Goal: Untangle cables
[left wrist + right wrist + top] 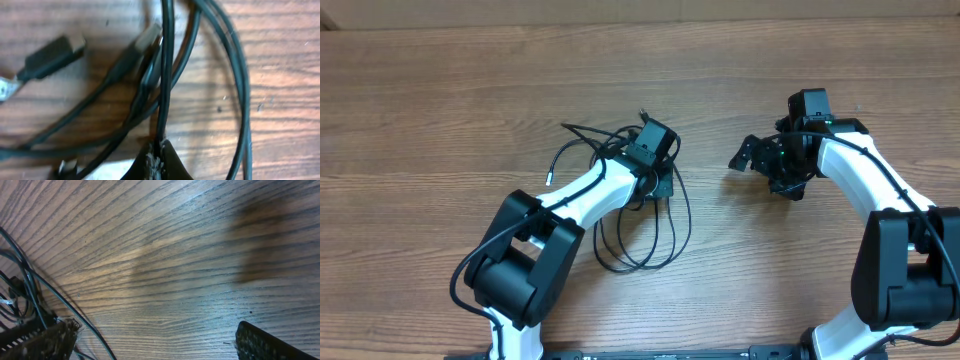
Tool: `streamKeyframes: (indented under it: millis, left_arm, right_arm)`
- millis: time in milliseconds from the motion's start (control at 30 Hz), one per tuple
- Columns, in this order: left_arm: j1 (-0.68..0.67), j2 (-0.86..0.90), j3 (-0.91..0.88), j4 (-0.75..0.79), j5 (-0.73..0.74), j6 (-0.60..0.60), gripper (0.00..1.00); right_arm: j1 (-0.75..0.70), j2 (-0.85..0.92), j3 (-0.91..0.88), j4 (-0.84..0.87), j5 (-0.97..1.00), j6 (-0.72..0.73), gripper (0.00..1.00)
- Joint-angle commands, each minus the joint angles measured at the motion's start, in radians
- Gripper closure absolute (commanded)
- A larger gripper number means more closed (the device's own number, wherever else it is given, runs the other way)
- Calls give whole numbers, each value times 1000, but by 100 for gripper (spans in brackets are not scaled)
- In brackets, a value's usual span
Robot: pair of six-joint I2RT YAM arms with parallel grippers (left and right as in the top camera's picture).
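- The left gripper (pixel 157 159) is shut tight. Its two tips pinch one thin black cord from the cables (pixel 167 75).
- In the left wrist view, that cord runs straight up from the tips. Another cord crosses under it.
- Two plugs lie on the wood to the left of the pinched cord. The first plug (pixel 142 42) is just beside the cord and has a silver end. The second plug (pixel 52 56) is farther away to the left.
- On the right side, two more cords bend round in a big curve, side by side.
- From above, the cables sit in a small bunch right under the left gripper, near the middle of the table (pixel 440 90). Loose loops spread out from the bunch toward the robot. One thin end with a silver tip sticks out to the left.
- The right gripper (pixel 763 168) is wide open and holds nothing. It is over bare wood on the right, well apart from the cables.
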Motion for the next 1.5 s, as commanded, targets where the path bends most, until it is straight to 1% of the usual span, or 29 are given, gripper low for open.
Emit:
streamKeyframes:
  millis: [0, 133, 167, 300, 433, 467, 600, 767, 800, 833, 933, 967, 1000, 1233, 1267, 1333, 1467]
  left_arm:
    - [0, 18, -19, -93, 39, -78, 96]
    - [0, 16, -19, -153, 95, -78, 96]
    - [0, 9, -18, -195, 91, -78, 96]
    - [0, -40, -13, -251, 44, -78, 96]
    - [-2, -161, -13, -284, -1, -78, 96]
    - [-2, -212, -13, -288, -5, -78, 96]
    - [-2, -289, -13, -267, -5, -78, 96]
    - [-5, -287, -13, -212, 8, -78, 95]
    - [-8, -284, -13, -203, 18, -79, 92]
    - [-12, -278, -13, -195, 27, -79, 80]
    - [-26, -257, -14, -178, 50, -104, 69]
    - [-33, -249, -14, -176, 53, -117, 65]
    - [-42, -235, -14, -168, 53, -123, 58]
    - [-55, -159, -14, -92, 32, -122, 55]
    - [-54, -145, -14, -89, 19, -123, 56]
    - [-55, -127, -14, -88, -11, -122, 63]
    - [-53, -92, -14, -88, -74, -119, 63]
  right_arm:
    - [-2, -20, 10, 2, 8, -7, 0]
    - [-2, -20, 10, 2, 8, -7, 0]
    - [-2, -20, 10, 2, 8, -7, 0]
    - [-2, -20, 10, 2, 7, -7, 0]
    - [-2, -20, 10, 2, 8, -7, 0]
    - [-2, -20, 10, 2, 8, -7, 0]
    - [-2, -20, 10, 2, 7, -7, 0]
    - [-2, -20, 10, 2, 8, -7, 0]
    - [-2, -20, 10, 2, 7, -7, 0]
    - [-2, -20, 10, 2, 7, -7, 0]
    - [-2, -20, 10, 2, 7, -7, 0]
    - [-2, -20, 10, 2, 8, -7, 0]
    - [-2, -20, 10, 2, 8, -7, 0]
    - [-2, -20, 10, 2, 8, -7, 0]
    - [-2, -20, 10, 2, 7, -7, 0]
    - [-2, -20, 10, 2, 8, -7, 0]
    - [-2, -20, 10, 2, 8, -7, 0]
